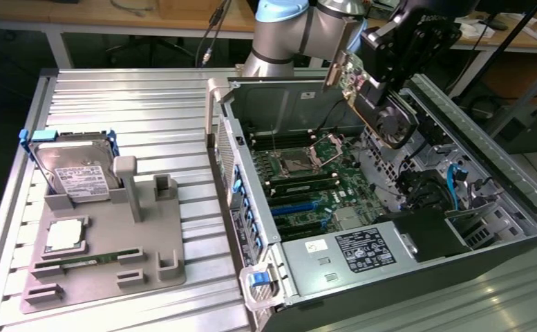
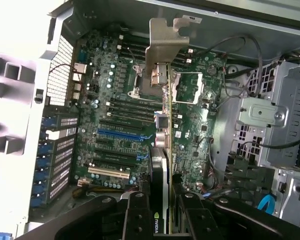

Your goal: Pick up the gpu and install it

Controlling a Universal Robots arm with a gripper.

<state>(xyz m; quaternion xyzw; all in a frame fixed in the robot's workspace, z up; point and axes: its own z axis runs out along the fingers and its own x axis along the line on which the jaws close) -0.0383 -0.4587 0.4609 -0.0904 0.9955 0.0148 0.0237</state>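
Note:
The gpu (image 1: 383, 107) hangs in the air over the open computer case (image 1: 249, 207), above the far right part of the motherboard (image 1: 309, 176). It is a dark board tilted on edge, with its round black fan (image 1: 399, 123) facing the exterior camera. My gripper (image 1: 379, 72) is shut on it from above. In the wrist view the gpu (image 2: 168, 130) appears edge-on between my black fingers (image 2: 140, 215). Its silver end bracket (image 2: 165, 47) points away from the gripper (image 2: 166, 205), over the motherboard's processor socket (image 2: 185, 87). The blue and black expansion slots (image 2: 121, 135) lie beside the card's line.
A grey holder (image 1: 111, 252) on the ribbed metal table at the exterior view's left carries a hard drive with blue rails (image 1: 74, 166), a green memory stick (image 1: 88, 261) and a silver chip (image 1: 66, 235). Inside the case sit a power supply (image 1: 361, 250) and drive cages (image 2: 270, 130).

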